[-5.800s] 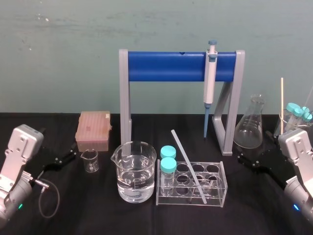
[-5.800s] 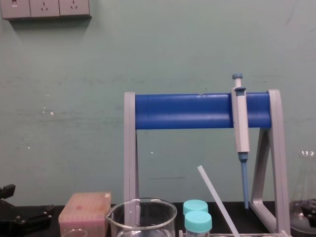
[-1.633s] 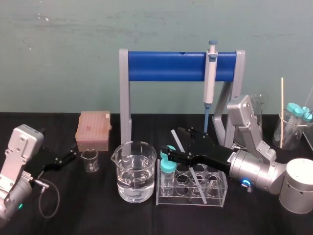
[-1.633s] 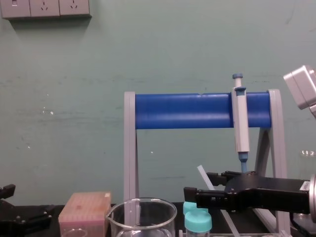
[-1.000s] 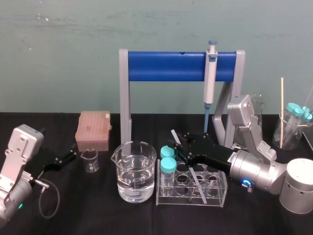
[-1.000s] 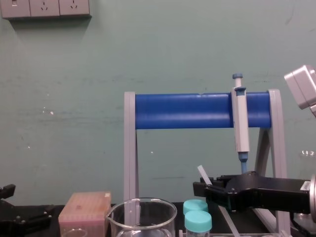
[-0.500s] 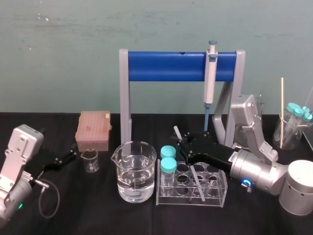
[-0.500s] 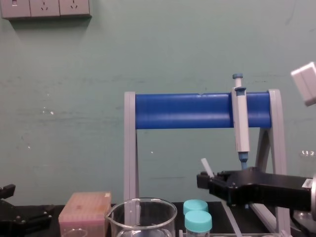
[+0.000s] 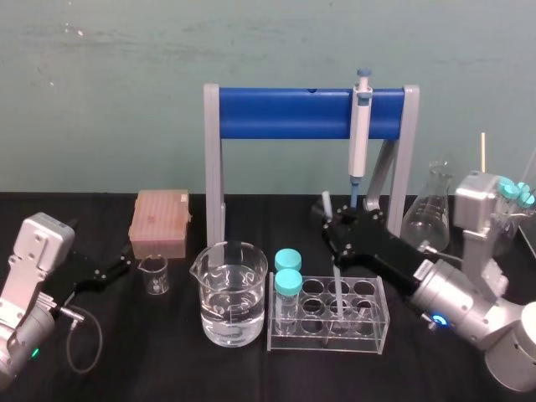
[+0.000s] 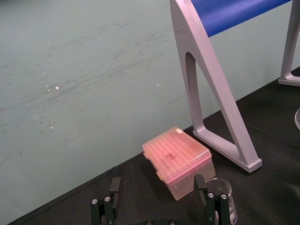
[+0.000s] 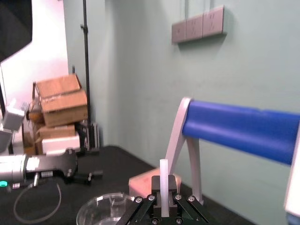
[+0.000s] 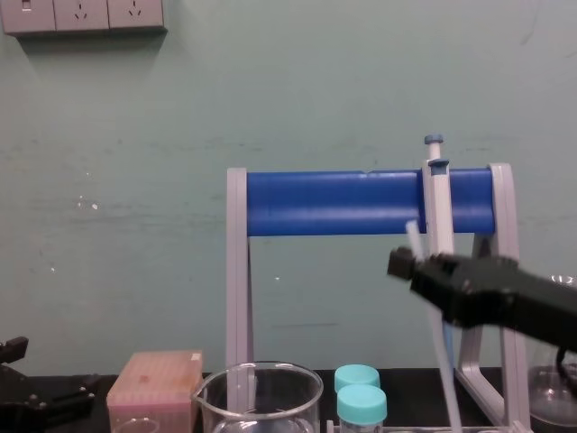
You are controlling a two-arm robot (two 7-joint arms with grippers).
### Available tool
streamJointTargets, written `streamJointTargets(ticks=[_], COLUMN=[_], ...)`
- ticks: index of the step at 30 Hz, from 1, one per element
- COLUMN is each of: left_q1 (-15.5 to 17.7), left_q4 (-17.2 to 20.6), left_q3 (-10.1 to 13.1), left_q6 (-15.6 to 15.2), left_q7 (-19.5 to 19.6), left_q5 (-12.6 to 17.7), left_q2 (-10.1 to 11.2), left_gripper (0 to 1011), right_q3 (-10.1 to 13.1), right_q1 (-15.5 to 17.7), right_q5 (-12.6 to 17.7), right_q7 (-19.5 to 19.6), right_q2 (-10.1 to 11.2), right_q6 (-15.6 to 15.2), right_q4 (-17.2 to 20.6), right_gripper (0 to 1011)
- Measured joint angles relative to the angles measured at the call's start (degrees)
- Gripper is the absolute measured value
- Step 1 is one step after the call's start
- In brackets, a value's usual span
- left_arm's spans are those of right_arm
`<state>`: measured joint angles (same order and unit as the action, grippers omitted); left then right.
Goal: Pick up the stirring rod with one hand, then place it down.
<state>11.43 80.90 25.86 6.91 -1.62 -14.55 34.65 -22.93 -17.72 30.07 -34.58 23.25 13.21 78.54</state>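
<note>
Grip on the stirring rod [image 9: 326,200] comes from the right hand [image 9: 333,228], which is closed on it near the upper end, so a short stub shows above the black fingers [image 11: 173,186]. The rod stands nearly upright with a slight tilt. Its lower part runs down to the clear test-tube rack [image 9: 381,322]; whether the tip is in a hole or clear of the rack cannot be told. In the chest view the rod crosses in front of the pipette [image 12: 435,194], which hangs on the blue stand [image 12: 334,203].

Two teal-capped tubes [image 9: 287,272] stand at the rack's left end, just beside a beaker [image 9: 233,293] of clear liquid. The left hand [image 9: 117,270] is parked low at the counter's [image 9: 167,360] left side, near a pink tip box [image 9: 159,222]. Its fingers [image 10: 114,187] are spread wide and hold nothing.
</note>
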Motion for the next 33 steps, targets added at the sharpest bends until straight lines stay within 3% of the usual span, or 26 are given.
streamJointTargets(ticks=[7,15,33], left_q1=[0.0,0.0,0.0], left_q4=[0.0,0.0,0.0], left_q3=[0.0,0.0,0.0], left_q6=[0.0,0.0,0.0], left_q7=[0.0,0.0,0.0], left_q5=[0.0,0.0,0.0], left_q2=[0.0,0.0,0.0], left_gripper=[1000,1000,1000], right_q3=[3.08,5.93,6.64], right_q1=[1.18,-0.03,0.36], right_q5=[1.58,3.66,3.63], right_q7=[0.36,0.72,0.64], right_q2=[0.32,0.09,0.82], right_q6=[1.53,2.24,2.53], right_q4=[4.49,7.98,10.33], right_gripper=[73,73,73])
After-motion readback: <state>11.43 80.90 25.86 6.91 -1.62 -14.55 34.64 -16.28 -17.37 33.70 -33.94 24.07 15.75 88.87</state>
